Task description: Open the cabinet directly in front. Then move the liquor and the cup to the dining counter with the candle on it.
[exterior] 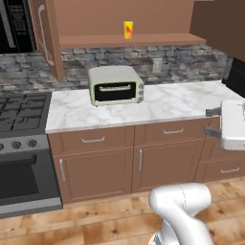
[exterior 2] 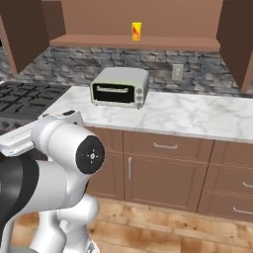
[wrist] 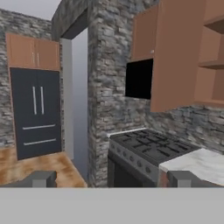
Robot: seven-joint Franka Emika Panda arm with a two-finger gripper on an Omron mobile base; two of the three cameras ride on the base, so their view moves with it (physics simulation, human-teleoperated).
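Note:
The brown wall cabinet (exterior: 45,33) stands open, its doors swung out to both sides (exterior 2: 237,34). On its lower shelf the yellow cup (exterior: 128,29) with a red-orange mark stands upright (exterior 2: 136,30). The liquor, the dining counter and the candle are out of view. My gripper (exterior: 210,122) hangs at the right, just off the front edge of the counter, far below and right of the cup, fingers pointing left. It is open with nothing between its fingers (wrist: 113,179). The hand view looks along the wall past the open cabinet door (wrist: 175,57).
A cream toaster oven (exterior: 116,85) sits on the marble kitchen counter (exterior: 182,103) below the cup. A black stove (exterior: 24,110) adjoins the counter on the left, with a microwave (exterior: 14,24) above. Low drawers (exterior: 93,139) line the front. A dark fridge (wrist: 35,113) stands beyond a doorway.

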